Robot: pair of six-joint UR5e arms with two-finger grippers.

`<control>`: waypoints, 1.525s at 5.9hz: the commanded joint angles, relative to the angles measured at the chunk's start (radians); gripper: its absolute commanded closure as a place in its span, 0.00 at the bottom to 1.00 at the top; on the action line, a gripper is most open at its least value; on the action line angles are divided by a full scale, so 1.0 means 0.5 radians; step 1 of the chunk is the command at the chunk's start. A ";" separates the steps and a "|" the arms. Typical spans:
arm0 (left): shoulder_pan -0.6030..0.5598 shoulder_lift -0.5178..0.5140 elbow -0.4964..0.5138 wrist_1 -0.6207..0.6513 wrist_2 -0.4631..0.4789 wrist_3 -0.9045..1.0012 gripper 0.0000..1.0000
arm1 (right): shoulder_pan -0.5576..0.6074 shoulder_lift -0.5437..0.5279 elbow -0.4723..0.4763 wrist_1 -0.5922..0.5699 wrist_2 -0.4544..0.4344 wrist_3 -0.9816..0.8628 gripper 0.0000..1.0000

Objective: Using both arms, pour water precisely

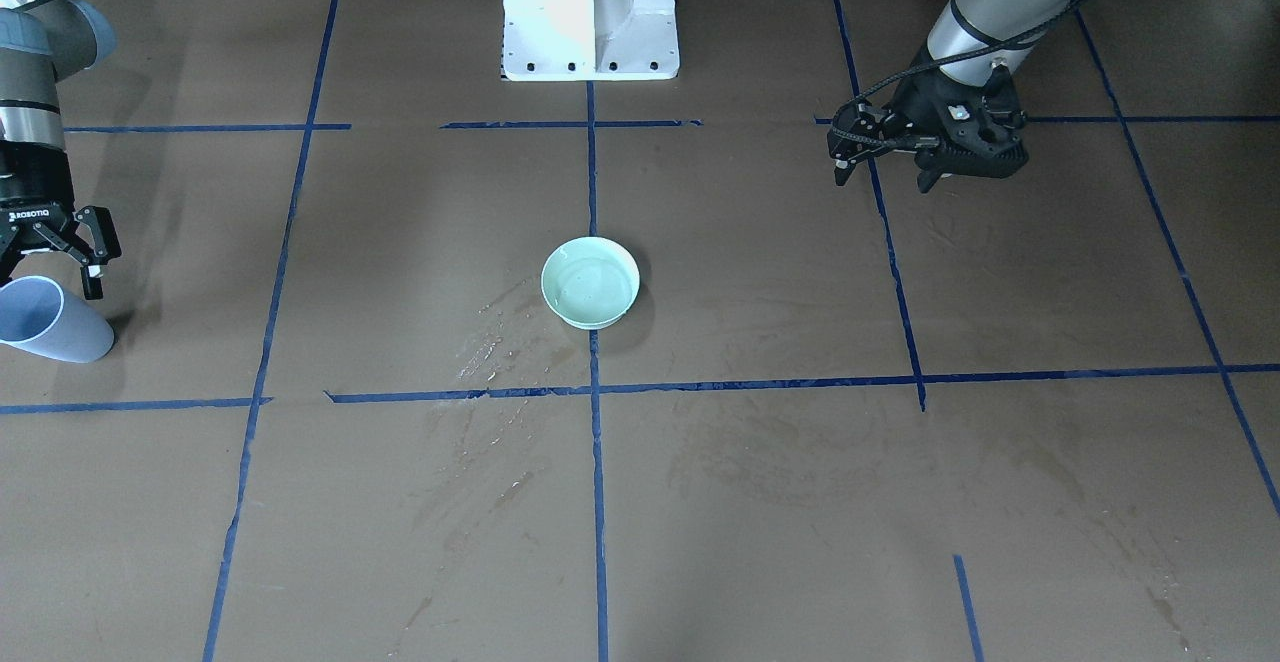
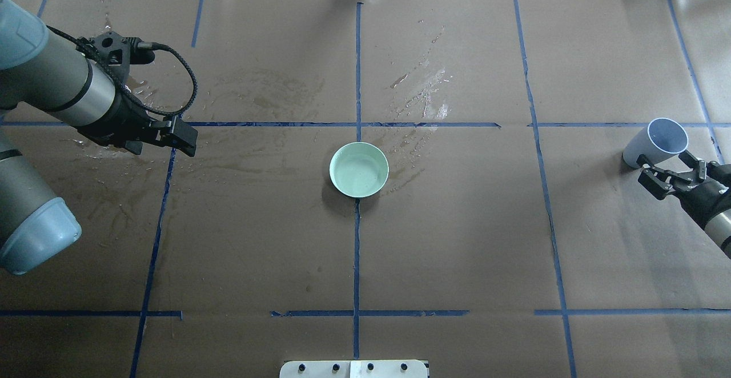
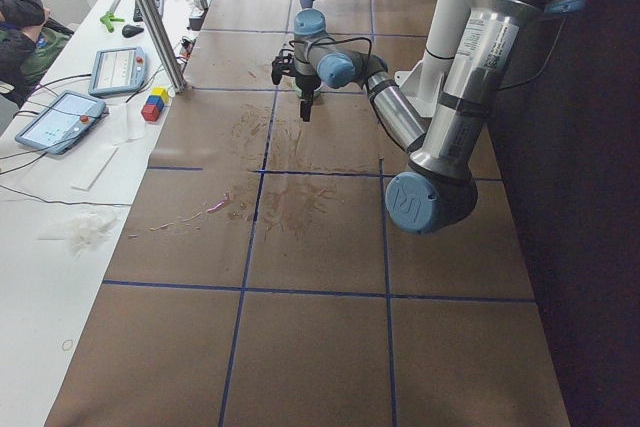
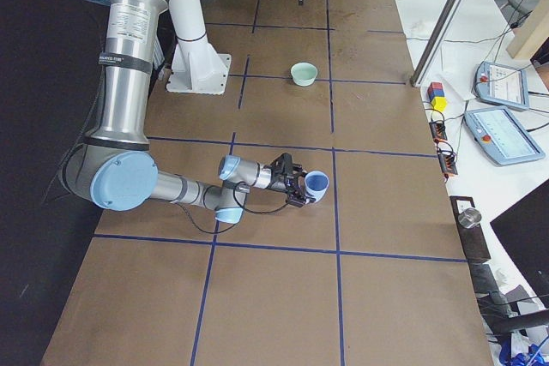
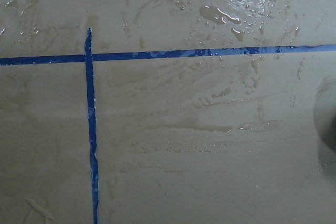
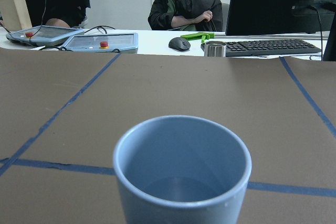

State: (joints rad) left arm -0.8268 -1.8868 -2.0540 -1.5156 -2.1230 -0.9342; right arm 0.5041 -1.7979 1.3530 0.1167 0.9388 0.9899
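A pale green bowl (image 1: 590, 282) stands at the table's middle and also shows from overhead (image 2: 358, 169). Faint ripples of water show in it. A light blue cup (image 2: 657, 141) stands upright at the table's right end. My right gripper (image 2: 673, 168) is open, its fingertips just behind the cup and not closed on it. The right wrist view shows the cup (image 6: 181, 182) close up; I cannot tell whether water is in it. My left gripper (image 1: 882, 180) is open and empty, pointing down over wet paper, far from the bowl.
Spilled water glints on the brown paper beside the bowl (image 1: 490, 342) and under the left gripper (image 5: 226, 17). The white pedestal (image 1: 590, 12) stands at the robot's edge. Beyond the far edge are tablets (image 6: 102, 41), a keyboard (image 6: 273, 47) and seated people.
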 commanded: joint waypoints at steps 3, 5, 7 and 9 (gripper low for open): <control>0.000 0.000 -0.003 0.000 0.000 0.000 0.00 | -0.106 -0.244 -0.003 0.297 0.018 -0.004 0.01; 0.003 0.003 -0.040 0.000 0.000 -0.052 0.00 | -0.103 -0.374 -0.143 0.560 0.122 -0.022 0.01; 0.006 0.000 -0.052 0.000 0.003 -0.071 0.00 | 0.006 -0.374 -0.325 0.788 0.483 -0.035 0.01; 0.009 0.000 -0.049 0.000 0.009 -0.068 0.00 | 0.705 -0.332 -0.331 0.706 1.277 -0.178 0.01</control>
State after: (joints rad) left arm -0.8233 -1.8867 -2.0793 -1.5156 -2.1200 -0.9687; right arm 0.6614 -1.9751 1.1909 0.4936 1.3578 0.9493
